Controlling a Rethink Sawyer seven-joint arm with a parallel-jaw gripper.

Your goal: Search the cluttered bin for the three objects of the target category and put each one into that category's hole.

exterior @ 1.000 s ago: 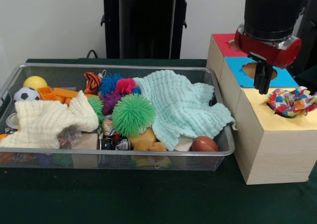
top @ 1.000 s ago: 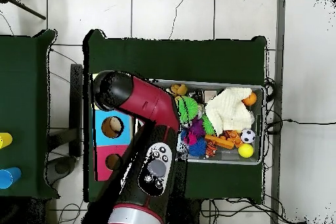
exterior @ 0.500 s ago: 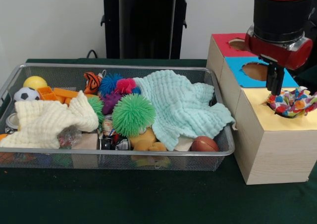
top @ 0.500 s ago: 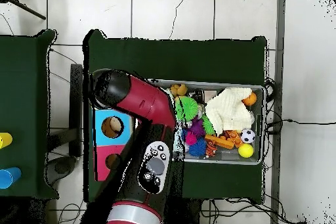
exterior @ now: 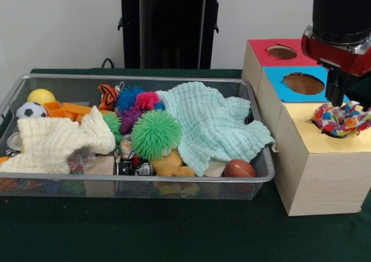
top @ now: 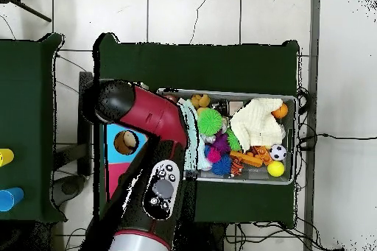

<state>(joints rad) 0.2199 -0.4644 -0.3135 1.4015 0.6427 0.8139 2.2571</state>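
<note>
Gripper [exterior: 335, 95] above yellow-topped box [exterior: 316, 169], at 11 o'clock of multicoloured cloth [exterior: 342, 118]; fingers closed. Cloth crumpled in yellow top's hole, bunched, no clear long axis. Bin [exterior: 243, 184] at 9 o'clock of box, on desk [exterior: 174, 233].

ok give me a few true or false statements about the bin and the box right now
1. A multicoloured cloth sits in the hole of the yellow panel. True.
2. The tool is down inside the wire bin. False: it hangs over the box, by the cloth.
3. The blue panel's hole is plugged. False: it is open.
4. The mint cloth lies at the bin's end nearest the box. True.
5. The green spiky ball lies in the bin. True.
</note>
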